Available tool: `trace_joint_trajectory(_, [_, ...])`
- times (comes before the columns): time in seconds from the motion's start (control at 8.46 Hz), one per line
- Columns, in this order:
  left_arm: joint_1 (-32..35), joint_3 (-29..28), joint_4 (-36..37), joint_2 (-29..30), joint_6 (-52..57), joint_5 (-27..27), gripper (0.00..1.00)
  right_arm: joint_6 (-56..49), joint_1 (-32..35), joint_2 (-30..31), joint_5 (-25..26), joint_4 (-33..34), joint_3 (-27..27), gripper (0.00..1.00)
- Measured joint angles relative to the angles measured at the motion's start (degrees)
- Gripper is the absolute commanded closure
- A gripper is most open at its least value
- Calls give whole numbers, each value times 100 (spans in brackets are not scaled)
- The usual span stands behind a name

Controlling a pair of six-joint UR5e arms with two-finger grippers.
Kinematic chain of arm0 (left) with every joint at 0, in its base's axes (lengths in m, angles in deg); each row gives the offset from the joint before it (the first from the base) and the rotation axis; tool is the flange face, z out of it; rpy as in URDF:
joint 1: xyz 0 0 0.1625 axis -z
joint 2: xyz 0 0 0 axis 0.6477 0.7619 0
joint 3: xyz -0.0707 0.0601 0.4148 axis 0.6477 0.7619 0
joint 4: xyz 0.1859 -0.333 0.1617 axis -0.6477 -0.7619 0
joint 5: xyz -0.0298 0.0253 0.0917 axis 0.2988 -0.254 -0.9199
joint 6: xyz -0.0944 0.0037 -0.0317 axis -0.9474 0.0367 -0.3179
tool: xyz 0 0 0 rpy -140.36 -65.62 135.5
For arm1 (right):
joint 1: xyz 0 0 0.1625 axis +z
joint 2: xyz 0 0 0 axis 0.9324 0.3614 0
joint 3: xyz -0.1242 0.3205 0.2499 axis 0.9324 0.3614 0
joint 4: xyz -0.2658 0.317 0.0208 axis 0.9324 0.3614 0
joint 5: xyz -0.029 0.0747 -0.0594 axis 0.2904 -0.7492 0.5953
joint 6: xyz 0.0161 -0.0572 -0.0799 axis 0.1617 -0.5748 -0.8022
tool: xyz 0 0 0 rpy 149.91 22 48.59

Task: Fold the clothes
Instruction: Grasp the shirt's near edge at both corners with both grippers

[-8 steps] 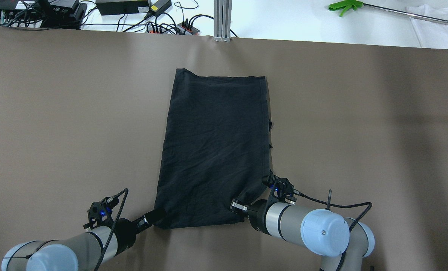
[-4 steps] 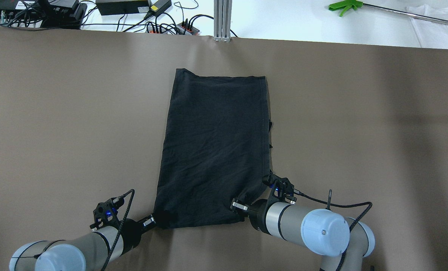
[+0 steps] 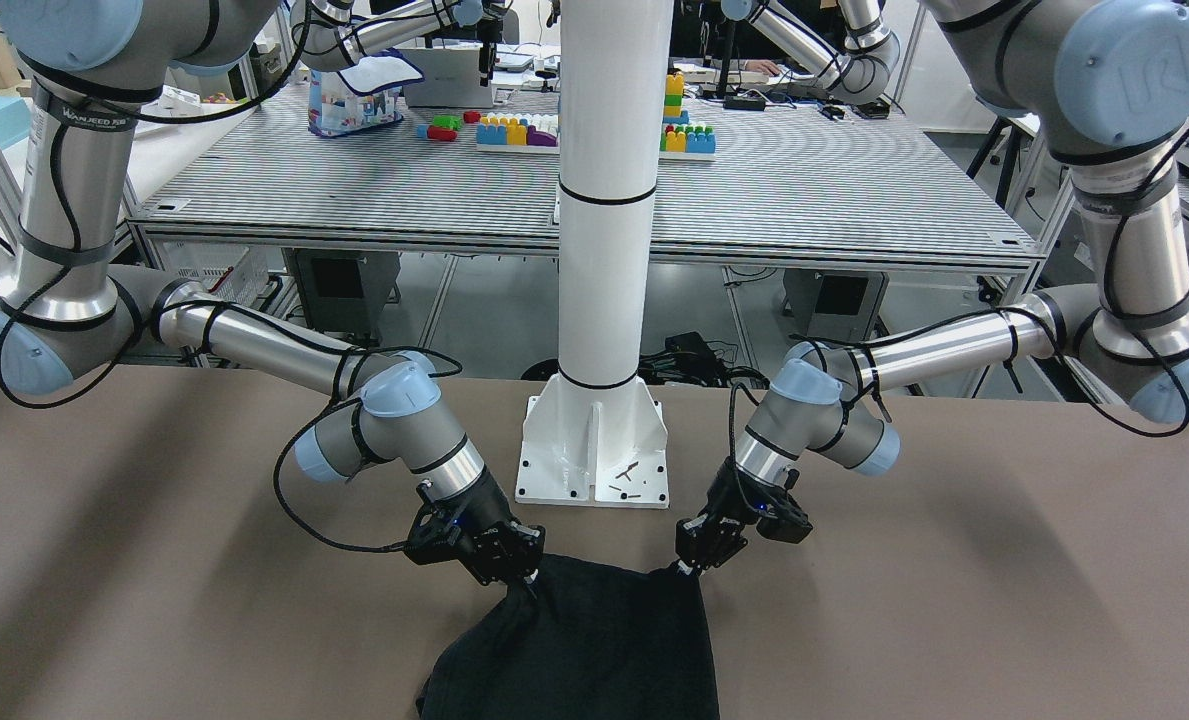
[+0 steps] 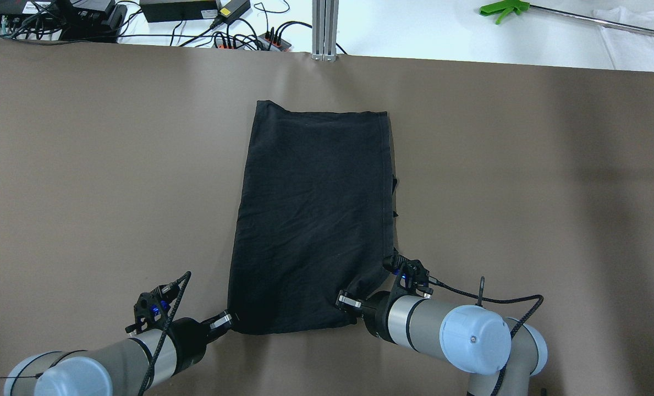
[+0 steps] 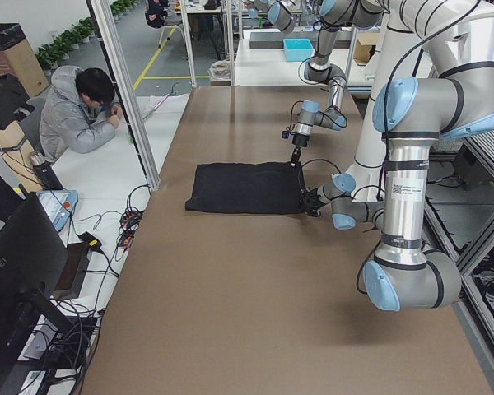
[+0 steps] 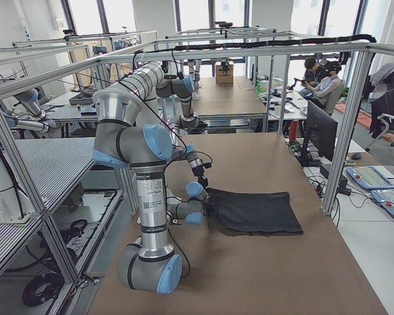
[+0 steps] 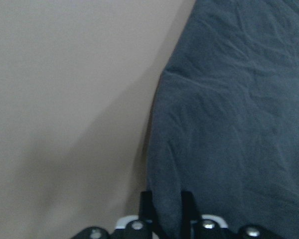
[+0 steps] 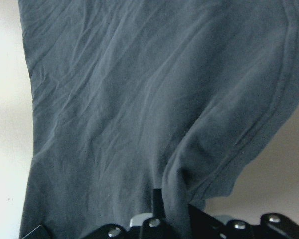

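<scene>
The clothes [image 4: 315, 220] are one black rectangular piece lying flat on the brown table [image 4: 84, 165], long side running away from me, with a hemmed edge on the right. My left gripper [image 4: 231, 320] sits low at the near-left corner. In the left wrist view its fingers [image 7: 145, 209] are shut on a fold of the clothes [image 7: 229, 124]. My right gripper [image 3: 526, 585] is at the near-right corner, shut on a raised pinch of the clothes [image 8: 139, 99]. The hem bulges up beside it. In the front-facing view the left gripper [image 3: 689, 568] touches the clothes [image 3: 584, 650].
A white post with a base plate [image 3: 594, 450] stands just behind the grippers. Cables and power strips [image 4: 238, 38] and an aluminium profile [image 4: 324, 27] line the table's far edge. A green tool [image 4: 503, 8] lies far right. A seated person [image 5: 82, 115] is beyond the far edge.
My left arm has shifted slightly back and forth at the near-left corner, and that corner of the clothes has pulled in a little. The right arm has not moved.
</scene>
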Motion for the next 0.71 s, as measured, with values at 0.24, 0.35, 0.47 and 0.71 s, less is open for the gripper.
trace_joint_trajectory(0.24, [14,383,148,-148,27,27,100,0,0,16,-107,1,-134,100])
trace_joint_trajectory(0.35, [8,543,176,-245,93,33,100,0,-4,74,-203,4,-270,100])
trace_joint_trajectory(0.47, [-33,656,186,-324,198,25,100,4,-41,240,-314,5,-510,100])
trace_joint_trajectory(0.71, [-224,880,192,-379,485,-17,100,10,-251,718,-477,4,-1092,100])
